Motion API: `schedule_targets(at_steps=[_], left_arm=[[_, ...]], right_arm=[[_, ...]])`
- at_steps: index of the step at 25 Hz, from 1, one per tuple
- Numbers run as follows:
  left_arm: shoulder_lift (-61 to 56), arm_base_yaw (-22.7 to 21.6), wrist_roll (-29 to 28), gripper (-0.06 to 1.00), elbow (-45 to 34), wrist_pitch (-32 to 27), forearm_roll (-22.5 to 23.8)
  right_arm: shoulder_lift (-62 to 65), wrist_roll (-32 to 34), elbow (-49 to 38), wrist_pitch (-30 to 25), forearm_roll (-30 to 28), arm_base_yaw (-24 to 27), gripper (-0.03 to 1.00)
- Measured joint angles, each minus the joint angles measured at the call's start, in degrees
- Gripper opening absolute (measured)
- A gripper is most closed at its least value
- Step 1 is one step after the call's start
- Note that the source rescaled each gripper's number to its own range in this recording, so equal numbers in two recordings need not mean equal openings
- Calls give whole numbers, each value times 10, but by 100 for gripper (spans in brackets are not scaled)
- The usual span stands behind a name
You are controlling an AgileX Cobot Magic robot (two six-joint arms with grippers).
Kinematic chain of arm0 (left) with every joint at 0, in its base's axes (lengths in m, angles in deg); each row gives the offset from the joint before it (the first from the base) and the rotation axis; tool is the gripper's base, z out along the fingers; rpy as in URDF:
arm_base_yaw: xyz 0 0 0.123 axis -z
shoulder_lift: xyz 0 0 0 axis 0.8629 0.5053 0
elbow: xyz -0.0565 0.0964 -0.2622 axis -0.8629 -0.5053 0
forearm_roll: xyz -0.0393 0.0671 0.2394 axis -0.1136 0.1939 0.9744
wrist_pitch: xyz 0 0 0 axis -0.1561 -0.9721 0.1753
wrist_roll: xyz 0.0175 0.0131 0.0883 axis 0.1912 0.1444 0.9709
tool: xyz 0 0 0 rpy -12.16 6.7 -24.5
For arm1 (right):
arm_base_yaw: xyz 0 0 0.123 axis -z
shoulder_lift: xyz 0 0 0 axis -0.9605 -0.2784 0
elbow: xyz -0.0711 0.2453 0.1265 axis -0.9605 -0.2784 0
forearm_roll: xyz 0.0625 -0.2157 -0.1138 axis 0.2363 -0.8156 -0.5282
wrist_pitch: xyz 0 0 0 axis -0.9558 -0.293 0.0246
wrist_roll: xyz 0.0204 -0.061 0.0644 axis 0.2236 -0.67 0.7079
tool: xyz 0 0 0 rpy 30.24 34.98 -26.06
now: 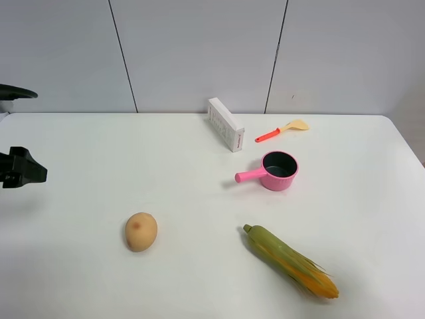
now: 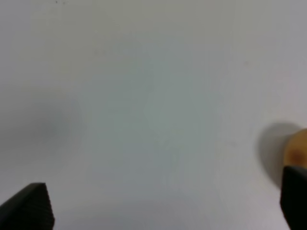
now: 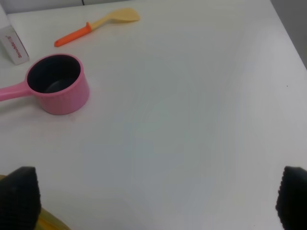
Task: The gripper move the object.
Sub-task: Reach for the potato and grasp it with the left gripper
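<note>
The object, a tan-orange egg shape with a reddish-brown blotch, lies on the white table at the front left. It also shows at the edge of the left wrist view, beside one black fingertip. My left gripper hovers at the far left edge of the table, well apart from the object; in its wrist view the fingers stand wide apart and empty. My right gripper is open and empty over bare table; it is out of the exterior high view.
A pink pot with a handle stands right of centre, also in the right wrist view. A green-yellow corn cob lies front right. A white box and an orange-handled spatula lie at the back.
</note>
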Motion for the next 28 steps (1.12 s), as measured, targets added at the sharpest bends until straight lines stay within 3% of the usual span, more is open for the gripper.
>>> schedule_targets(at_steps=[3,8,19,24,28], left_arm=[[33,19,18,95,24,5,-2],[95,88,25,95,88,11,2],[188,307,23,95,169,6,4],[193,373,-24,95,170,-40,34],[193,392,-54,95,154,-43,60]], right_arm=[[0,0,0,0,0,0,100],[0,0,0,0,0,0,100],[0,0,0,0,0,0,100],[0,0,0,0,0,0,100],[0,0,0,0,0,0,100]])
